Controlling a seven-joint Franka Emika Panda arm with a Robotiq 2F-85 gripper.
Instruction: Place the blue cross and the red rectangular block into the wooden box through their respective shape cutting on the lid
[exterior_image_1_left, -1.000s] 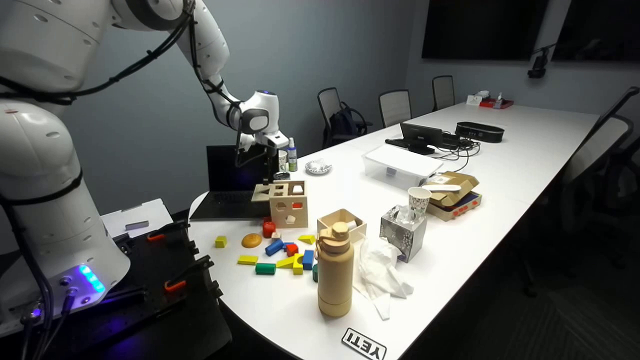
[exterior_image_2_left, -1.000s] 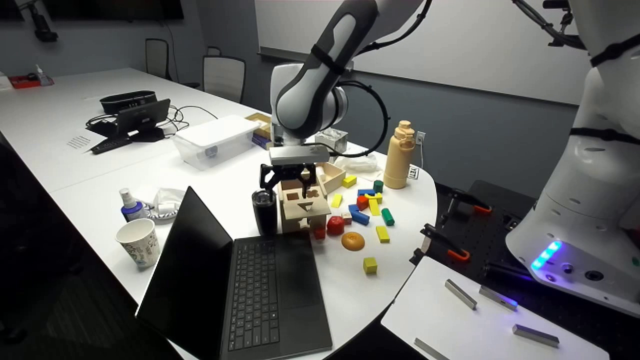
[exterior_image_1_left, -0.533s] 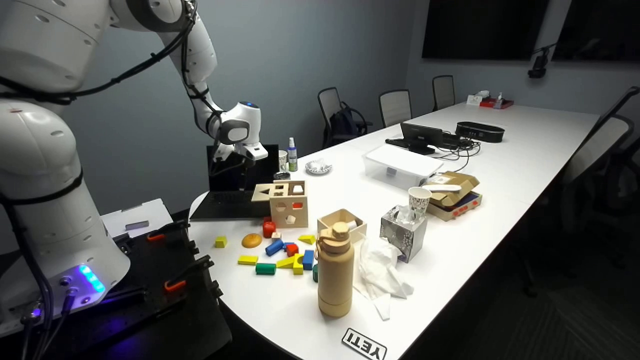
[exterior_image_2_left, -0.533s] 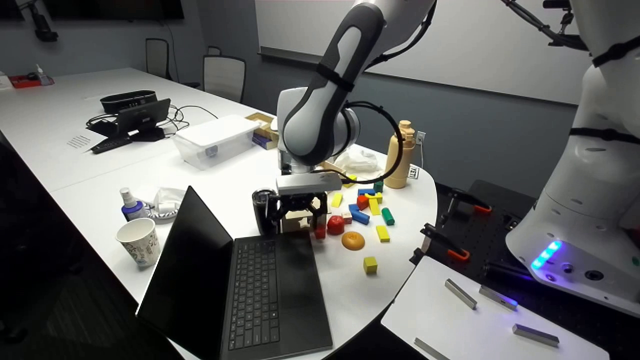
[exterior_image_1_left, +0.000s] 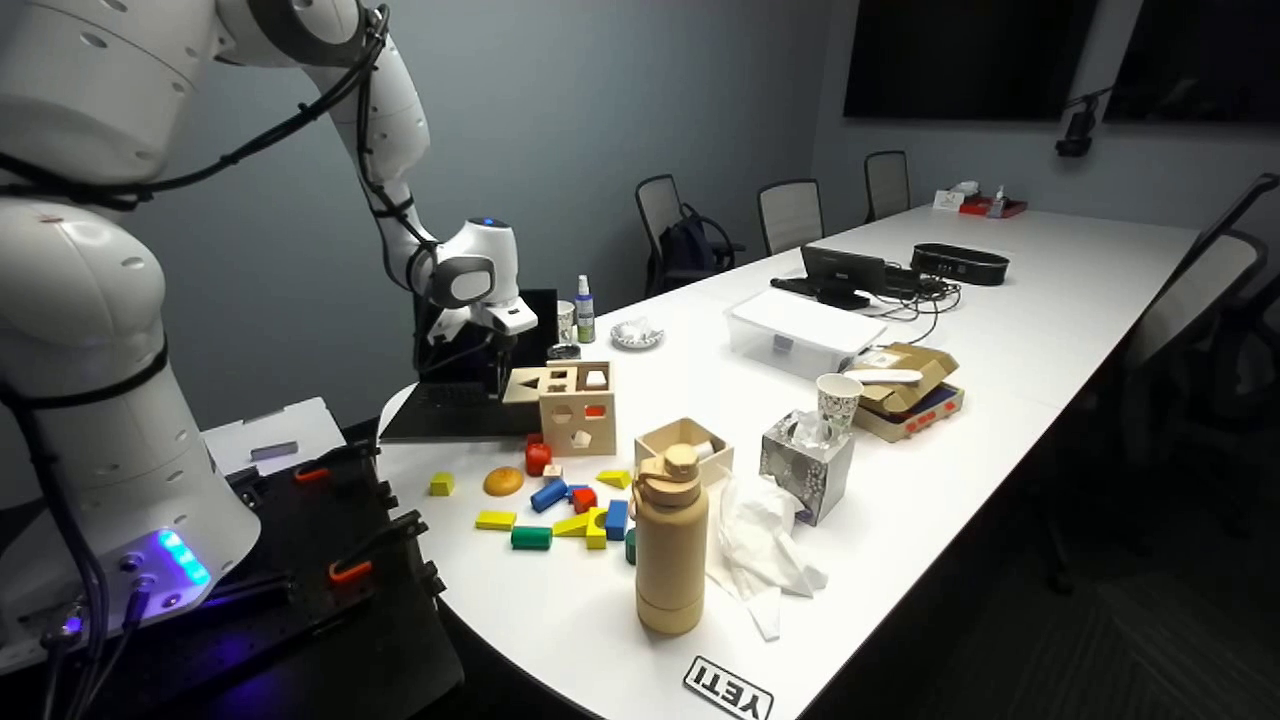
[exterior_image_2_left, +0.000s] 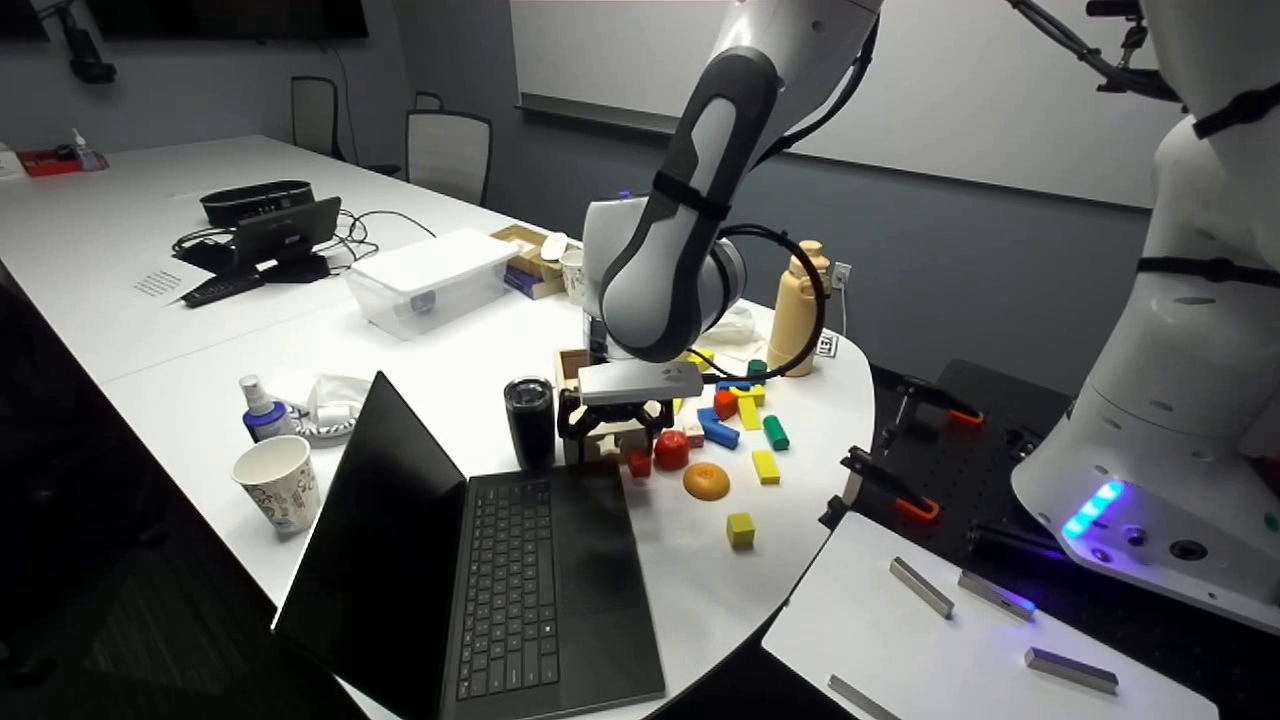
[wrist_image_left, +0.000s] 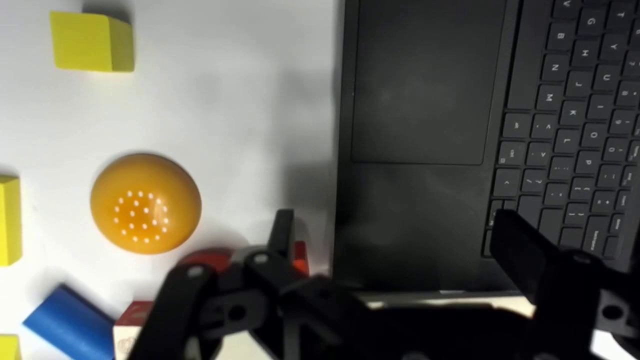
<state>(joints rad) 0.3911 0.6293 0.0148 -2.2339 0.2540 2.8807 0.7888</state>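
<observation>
The pale wooden box (exterior_image_1_left: 580, 430) stands beside the laptop; in an exterior view its front (exterior_image_2_left: 630, 437) is partly behind my gripper. Its lid (exterior_image_1_left: 524, 388) is slid partway off, overhanging toward the laptop. My gripper (exterior_image_1_left: 498, 372) is open and empty, beside the lid's overhanging edge, above the laptop; the wrist view shows its fingers (wrist_image_left: 395, 217) spread with nothing between. A red block (exterior_image_2_left: 638, 464) sits against the box's foot, partly hidden in the wrist view (wrist_image_left: 300, 257). Another red piece (exterior_image_1_left: 584, 500) lies among the blue pieces (exterior_image_1_left: 549, 494). I cannot make out a blue cross.
An open laptop (exterior_image_2_left: 560, 580), a black tumbler (exterior_image_2_left: 530, 425), a red apple (exterior_image_2_left: 671, 450) and an orange bun (wrist_image_left: 146, 203) are close by. Several yellow, green and blue blocks lie in front. A tan bottle (exterior_image_1_left: 671, 540) and an open wooden tray (exterior_image_1_left: 655, 440) stand farther off.
My gripper has moved from above the lid off toward the laptop side and lower, staying open. The box, lid and blocks have not visibly moved.
</observation>
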